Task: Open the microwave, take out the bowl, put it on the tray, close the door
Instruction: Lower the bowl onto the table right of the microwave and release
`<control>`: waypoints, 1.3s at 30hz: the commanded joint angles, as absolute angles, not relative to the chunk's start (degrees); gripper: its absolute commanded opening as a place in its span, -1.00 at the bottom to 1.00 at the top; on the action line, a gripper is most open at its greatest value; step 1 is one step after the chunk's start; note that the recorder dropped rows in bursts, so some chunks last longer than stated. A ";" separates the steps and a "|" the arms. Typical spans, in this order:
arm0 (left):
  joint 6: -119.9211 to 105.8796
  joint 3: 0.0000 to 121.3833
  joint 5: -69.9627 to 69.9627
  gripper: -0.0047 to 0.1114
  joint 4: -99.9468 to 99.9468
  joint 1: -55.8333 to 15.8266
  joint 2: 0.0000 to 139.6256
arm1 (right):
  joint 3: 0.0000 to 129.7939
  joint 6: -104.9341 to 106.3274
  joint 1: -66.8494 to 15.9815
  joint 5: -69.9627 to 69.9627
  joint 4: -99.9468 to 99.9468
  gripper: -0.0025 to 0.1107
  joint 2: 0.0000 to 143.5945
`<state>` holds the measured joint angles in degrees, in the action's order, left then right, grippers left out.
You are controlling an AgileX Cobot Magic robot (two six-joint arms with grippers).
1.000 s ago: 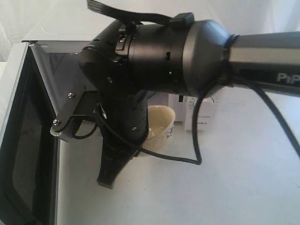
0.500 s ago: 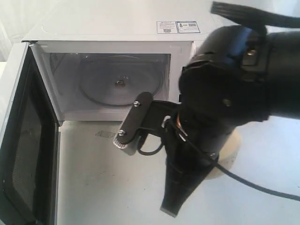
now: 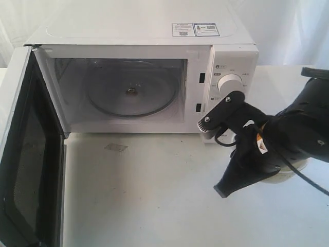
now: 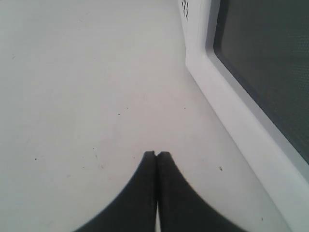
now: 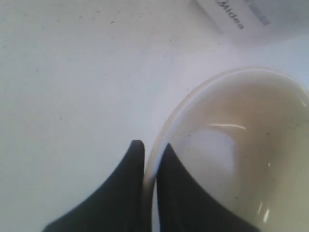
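The white microwave (image 3: 139, 31) stands with its door (image 3: 20, 154) swung wide to the left. Only the clear glass turntable (image 3: 131, 92) lies in the cavity. My right gripper (image 3: 229, 185) hangs low over the table in front of the dial panel (image 3: 232, 82). It is shut on the rim of the cream bowl (image 5: 241, 159), one finger inside and one outside (image 5: 150, 150). A pale sliver of the bowl (image 3: 280, 178) shows under the arm. My left gripper (image 4: 157, 153) is shut on nothing, above the table beside the door's dark window (image 4: 270, 72). The tray is out of view.
The open door juts toward the front left of the white table (image 3: 154, 200). A small flat patch (image 3: 116, 147) lies on the table before the cavity. The microwave's Midea-marked corner (image 5: 231, 19) is close beyond the bowl. White curtains hang behind.
The right arm has carried the bowl from in front of the cavity out to the right and down to in front of the dial panel. The cavity is now fully in sight.
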<state>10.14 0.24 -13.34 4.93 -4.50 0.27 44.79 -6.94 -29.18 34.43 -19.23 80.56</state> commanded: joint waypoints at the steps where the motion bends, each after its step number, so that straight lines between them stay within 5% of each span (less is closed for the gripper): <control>1: 10.35 0.00 -13.32 -0.92 4.73 -4.51 0.00 | 43.17 -7.84 -24.42 28.23 -20.79 -0.96 81.14; 39: 10.35 0.00 -13.32 -0.92 4.73 -4.51 0.00 | 43.17 -4.84 -16.65 14.74 -26.63 -0.85 95.70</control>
<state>10.14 0.24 -13.34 4.93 -4.50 0.27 43.45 -5.47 -17.07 15.60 -26.20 95.69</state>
